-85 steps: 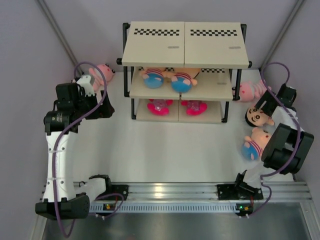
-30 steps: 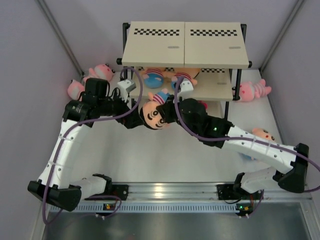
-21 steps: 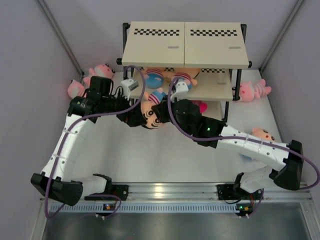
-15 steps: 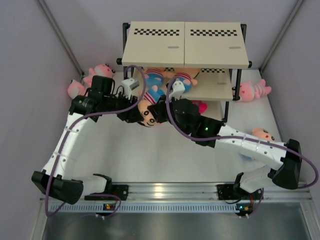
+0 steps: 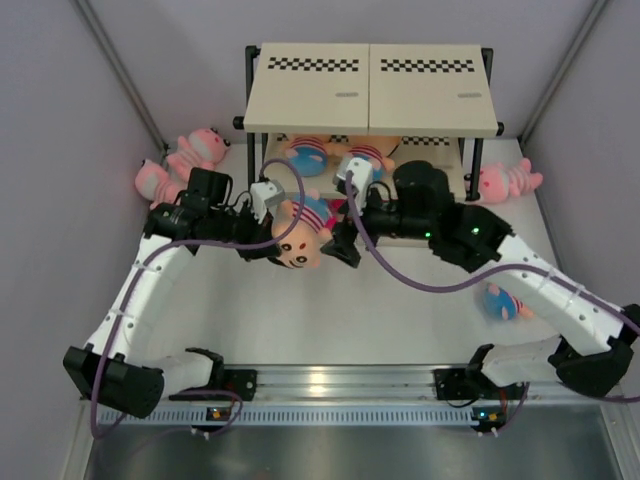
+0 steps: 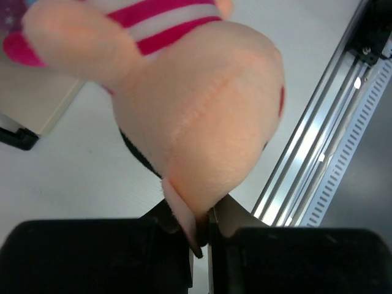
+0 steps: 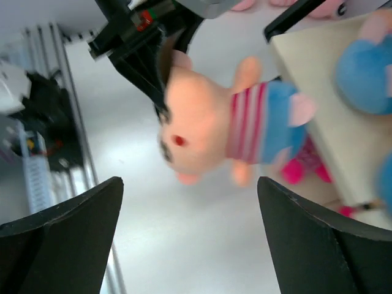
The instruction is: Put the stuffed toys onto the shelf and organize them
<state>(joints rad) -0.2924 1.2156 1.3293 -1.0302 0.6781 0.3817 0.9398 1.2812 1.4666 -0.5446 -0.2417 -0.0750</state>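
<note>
A peach-faced doll [image 5: 300,236] in a red-striped shirt and blue bottoms hangs in front of the shelf [image 5: 370,92]. My left gripper [image 5: 268,246] is shut on the edge of its head. In the left wrist view the doll's head [image 6: 208,122] is pinched between the jaws of that gripper [image 6: 202,223]. My right gripper [image 5: 343,247] stands open just right of the doll, apart from it. The right wrist view shows the doll [image 7: 226,125] beyond the wide-open right gripper [image 7: 188,184]. Two more dolls [image 5: 305,153] [image 5: 366,156] lie on the middle board.
Two pale pink striped animals [image 5: 200,148] [image 5: 155,181] lie on the table left of the shelf, and one more [image 5: 500,183] lies on its right. Another doll [image 5: 503,303] lies on the table under my right arm. A magenta toy [image 7: 301,166] shows on the low board.
The left gripper has shut on the doll's head. The right gripper has let go of the doll, opened wide and drawn back to the right. The doll now hangs from the left gripper.
</note>
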